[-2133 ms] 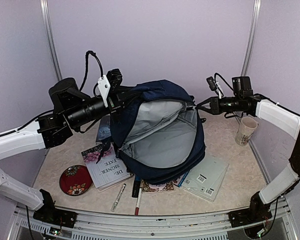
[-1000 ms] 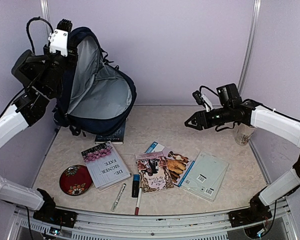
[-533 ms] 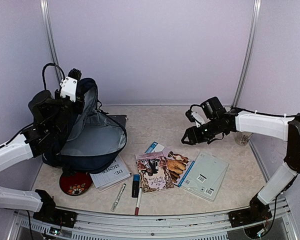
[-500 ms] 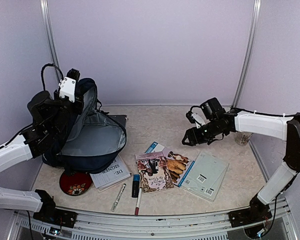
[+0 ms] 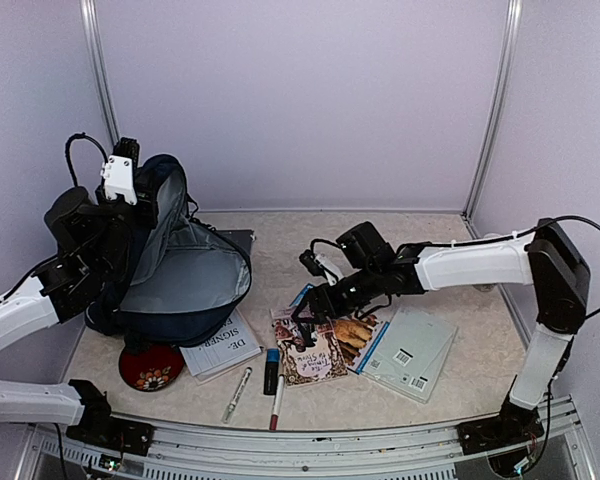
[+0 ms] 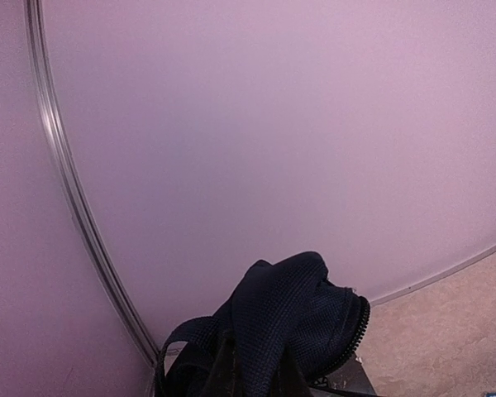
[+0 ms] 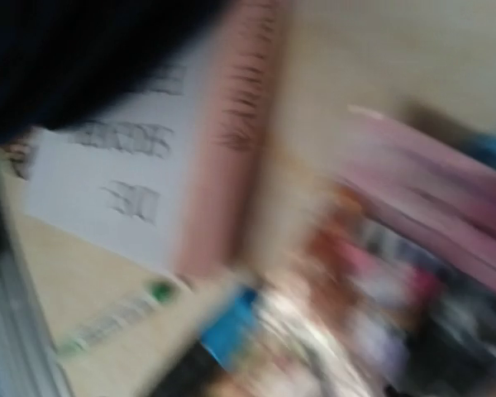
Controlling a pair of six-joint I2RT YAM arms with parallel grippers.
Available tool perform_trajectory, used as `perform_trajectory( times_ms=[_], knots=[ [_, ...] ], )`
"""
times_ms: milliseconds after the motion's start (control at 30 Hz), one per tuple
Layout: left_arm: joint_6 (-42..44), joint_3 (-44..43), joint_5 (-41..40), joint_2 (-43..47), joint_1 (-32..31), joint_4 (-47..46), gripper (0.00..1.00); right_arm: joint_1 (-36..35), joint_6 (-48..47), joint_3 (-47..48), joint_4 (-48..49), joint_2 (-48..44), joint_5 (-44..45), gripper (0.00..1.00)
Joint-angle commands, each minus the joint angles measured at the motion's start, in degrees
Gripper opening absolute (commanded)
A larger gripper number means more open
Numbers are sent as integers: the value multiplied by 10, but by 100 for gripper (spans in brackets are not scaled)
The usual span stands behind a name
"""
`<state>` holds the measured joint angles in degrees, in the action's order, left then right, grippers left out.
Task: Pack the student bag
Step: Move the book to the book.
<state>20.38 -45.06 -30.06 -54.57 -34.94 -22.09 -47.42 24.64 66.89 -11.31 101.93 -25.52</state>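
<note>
**Bag mouth at nine o'clock from the working arm**

The student bag (image 5: pixel 195 275) sits at the left side of the counter (image 5: pixel 310 240). Its upper edge is lifted and its grey-lined mouth gapes toward three o'clock in the overhead view. The left end effector (image 5: pixel 130 200) is clamped shut at the top of the bag, where the left wrist view shows dark bag fabric bunched at the bottom edge. I judge that it is pinching that fabric to hold the opening up.

The right end effector (image 5: pixel 308 312) reaches across to the middle of the counter and hangs just above the far edge of an illustrated book (image 5: pixel 310 352). The book lies at about six o'clock from it, with the long axis running roughly eleven to five. The right wrist view is smeared by motion but the overhead view shows that the gripper's jaws are apart.

The right arm is clearly the nearer one to the loose items. Anything it lifts here would need to travel toward nine o'clock, over the white book (image 5: pixel 220 345) that the bag's lower lip rests on, and into the opening.
</note>
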Motion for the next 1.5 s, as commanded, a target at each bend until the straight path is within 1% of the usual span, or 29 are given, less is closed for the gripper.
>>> perform_trajectory(
  times_ms=[0,100,200,267,333,367,400,467,533,633,833,967,1100,1233,1333,1467],
  knots=[
    [-49,18,-12,23,9,-25,0,-6,111,54,154,84,-95,69],
    [-83,37,-32,37,11,-11,0,-9,126,103,156,140,-112,69],
    [-116,59,-30,60,16,-1,0,-17,135,125,150,175,-134,68],
    [-128,65,-27,68,17,5,0,-24,129,128,133,184,-124,68],
    [-135,63,-24,66,19,14,0,-38,97,127,104,179,-87,67],
    [-135,59,-23,64,20,18,0,-47,66,125,85,172,-50,65],
    [-134,57,-21,63,20,21,0,-58,32,122,68,165,-2,60],
    [-135,54,-17,64,20,20,0,-81,-52,102,70,146,91,48],
    [-134,53,-13,67,21,16,0,-97,-103,76,94,133,138,39],
    [-132,50,-7,68,24,17,0,-104,-129,49,138,133,166,33],
    [-129,54,-5,69,25,19,0,-113,-152,48,177,164,144,33],
    [-126,53,1,73,25,20,0,-122,-173,58,164,174,152,33],
    [-125,54,3,77,26,23,0,-122,-195,48,152,161,145,33],
    [-126,54,-1,71,26,24,0,-123,-214,25,163,140,126,36],
    [-127,54,3,67,26,23,0,-128,-228,22,168,143,119,39],
    [-126,53,4,67,26,22,0,-139,-245,41,155,160,143,40]
  ],
)
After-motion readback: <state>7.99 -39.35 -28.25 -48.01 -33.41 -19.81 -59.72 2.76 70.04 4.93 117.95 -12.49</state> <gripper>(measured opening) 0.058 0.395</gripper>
